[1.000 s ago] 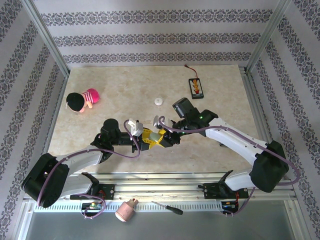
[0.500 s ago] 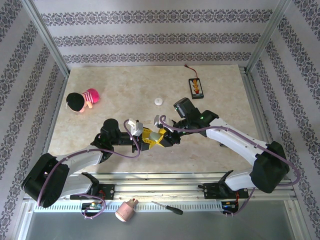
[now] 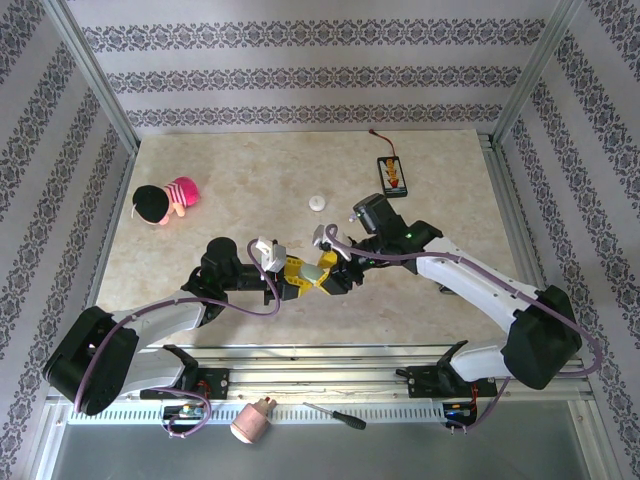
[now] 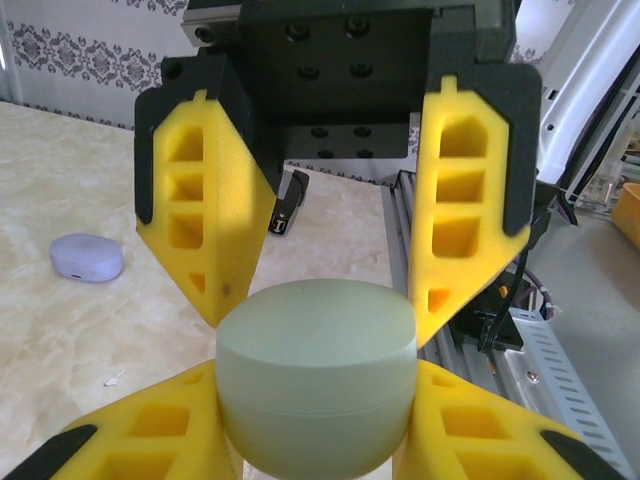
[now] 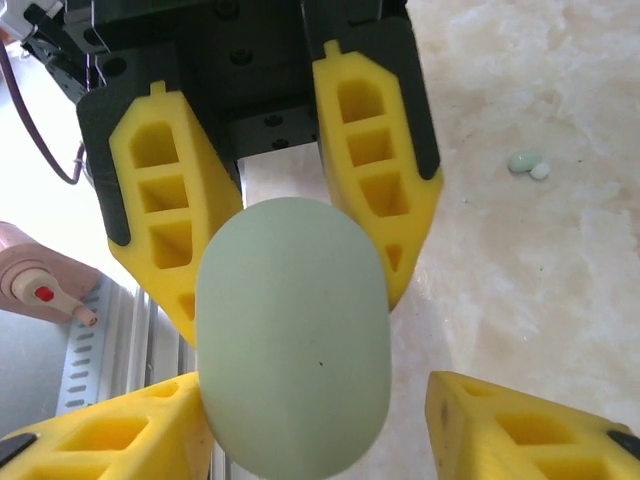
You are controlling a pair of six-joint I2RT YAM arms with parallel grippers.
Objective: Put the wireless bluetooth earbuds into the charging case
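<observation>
The pale green charging case (image 4: 315, 385) hangs above the table near its front middle, lid closed, pinched between the yellow fingers (image 4: 130, 430) of my left gripper (image 4: 315, 372). My right gripper (image 5: 315, 385) faces it head-on with its jaws spread: one finger (image 5: 110, 440) lies against the case (image 5: 292, 335) and the other finger (image 5: 530, 430) stands apart from it. From above, the two grippers (image 3: 295, 277) (image 3: 332, 275) meet around the case (image 3: 313, 271). Two tiny earbuds (image 5: 527, 163), pale green and whitish, lie together on the table beyond.
A lavender case (image 4: 87, 258) rests on the table, seen from above mostly hidden by my right arm. A doll (image 3: 165, 200) lies at the far left, a black device (image 3: 392, 174) with a cable at the back right. A screwdriver (image 3: 335, 415) lies on the front rail.
My right gripper's jaws have spread apart off the green case and that arm has shifted slightly right. The left gripper keeps hold of the case in the same place.
</observation>
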